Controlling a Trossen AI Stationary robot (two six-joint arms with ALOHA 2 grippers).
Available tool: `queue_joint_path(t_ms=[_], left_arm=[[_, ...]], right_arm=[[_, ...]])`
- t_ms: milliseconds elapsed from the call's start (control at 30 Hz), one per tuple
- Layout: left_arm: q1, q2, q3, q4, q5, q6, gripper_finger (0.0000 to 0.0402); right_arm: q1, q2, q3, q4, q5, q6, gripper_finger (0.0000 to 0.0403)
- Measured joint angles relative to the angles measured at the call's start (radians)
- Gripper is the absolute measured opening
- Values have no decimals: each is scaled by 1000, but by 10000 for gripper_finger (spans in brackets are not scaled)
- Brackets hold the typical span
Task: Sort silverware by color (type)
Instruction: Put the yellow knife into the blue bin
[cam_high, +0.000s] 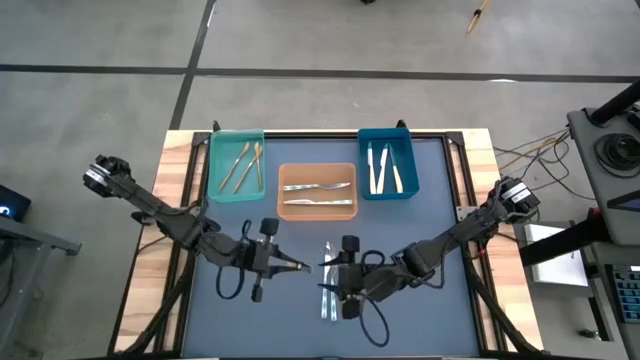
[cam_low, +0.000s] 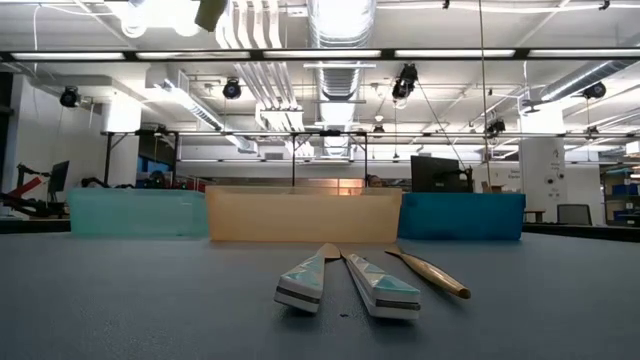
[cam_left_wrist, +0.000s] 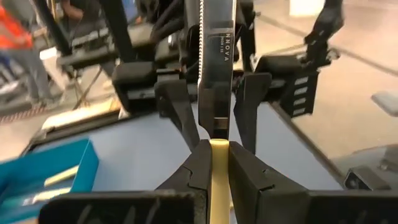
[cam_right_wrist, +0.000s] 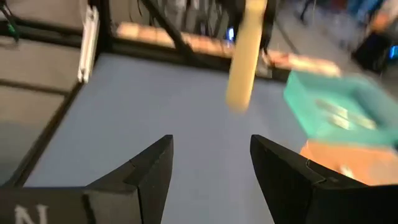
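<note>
Three bins sit in a row at the far edge of your dark blue table (cam_high: 200, 290): a teal bin (cam_high: 237, 165) on the left, an orange bin (cam_high: 316, 191) in the middle, a blue bin (cam_high: 387, 163) on the right. In the high view the teal bin holds what look like three gold pieces (cam_high: 243, 164), the orange bin two silver pieces (cam_high: 318, 193), and the blue bin about three cream-handled pieces (cam_high: 382, 168); the exact counts are hard to tell. A few more pieces of loose silverware (cam_high: 328, 290) lie on the table near its front edge, beneath your right arm; the low view shows two with pale handles and one gold piece (cam_low: 432, 273) just beside them.

Your left arm reaches in from the left side, its wrist turned toward the table's centre. Your left gripper (cam_high: 298, 266) is pinched tight on a cream-handled knife (cam_left_wrist: 216, 93), gripping the handle; the serrated blade juts out beyond the fingertips (cam_left_wrist: 202, 163). The knife is held off the table, between the two arms.

Your right arm reaches in from the right side and points back toward the left one. Your right gripper (cam_high: 330, 266) has its fingers about half open, holding nothing. In its wrist view the cream handle hangs just ahead of the gap between the fingers, not touching them.
</note>
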Motion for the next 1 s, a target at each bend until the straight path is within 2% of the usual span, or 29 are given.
queue_joint_path(t_ms=[267, 400, 500, 667, 800, 1000], left_arm=[[1, -2, -162, 318, 37, 100, 15], [10, -2, -234, 465, 32, 112, 15], [30, -2, -272, 553, 28, 112, 16], [69, 24, -301, 660, 28, 112, 16], [100, 55, -302, 681, 28, 112, 15], [140, 96, -290, 709, 28, 109, 16]], right_arm=[[-18, 0, -128, 443, 3, -176, 205], [-32, 0, -209, 695, 0, -211, 205], [-52, 0, -255, 821, -2, -217, 205], [-89, 0, -271, 861, -5, -218, 205], [-109, 0, -256, 861, -58, -232, 205], [-118, 0, -228, 860, -64, -282, 205]])
